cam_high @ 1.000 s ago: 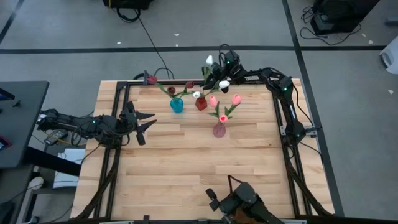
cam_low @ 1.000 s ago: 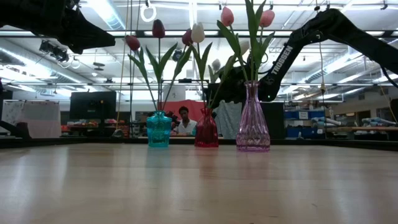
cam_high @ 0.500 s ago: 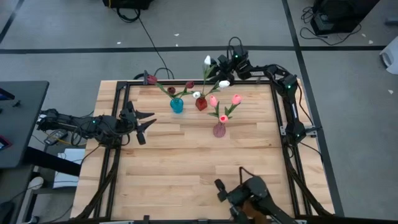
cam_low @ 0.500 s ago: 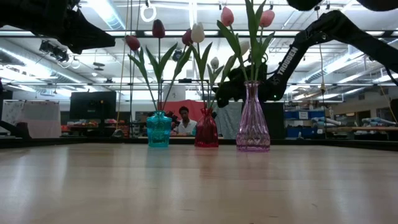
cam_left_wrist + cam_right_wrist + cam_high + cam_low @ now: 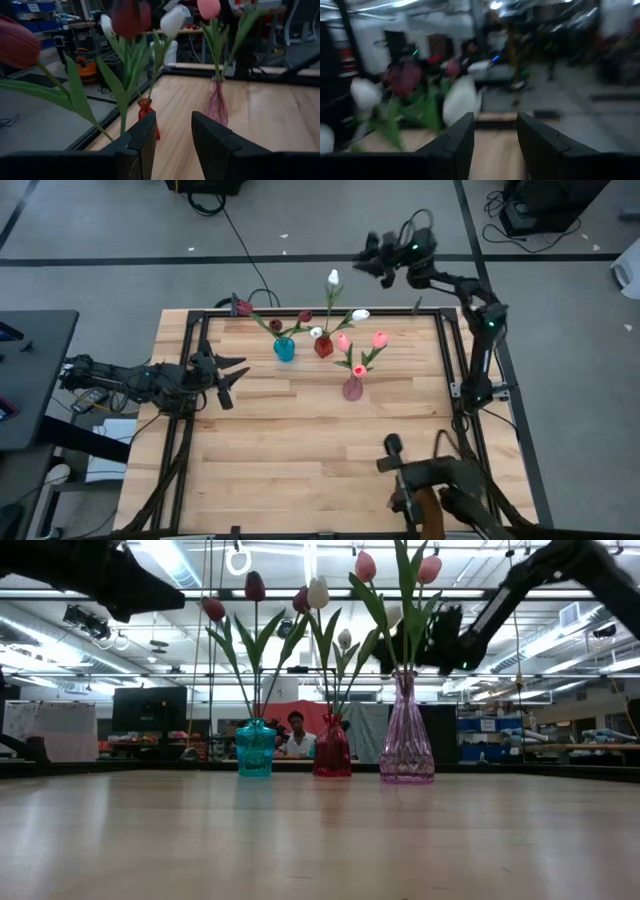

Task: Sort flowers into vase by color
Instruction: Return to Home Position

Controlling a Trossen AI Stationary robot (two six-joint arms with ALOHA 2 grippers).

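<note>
Now, flowers (image 5: 343, 340): standing in 3 vases near the far edge of the table (image 5: 300, 450); maroon in blue vase (image 5: 284, 349), white in red vase (image 5: 323, 347), pink in pink vase (image 5: 352, 389).
Left gripper (image 5: 236, 380): over table's left side, fingers apart, empty.
Right gripper (image 5: 366, 258): beyond far edge, fingers apart, empty.

Table (image 5: 300, 450), blue vase (image 5: 285, 350), red vase (image 5: 323, 347), pink vase (image 5: 352, 389)

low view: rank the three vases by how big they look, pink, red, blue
1. pink vase: clearly the tallest, though it stands nearer the camera, which adds to its size.
2. blue vase and red vase: tied. Their heights look alike; blue is wider, red slimmer.
</note>
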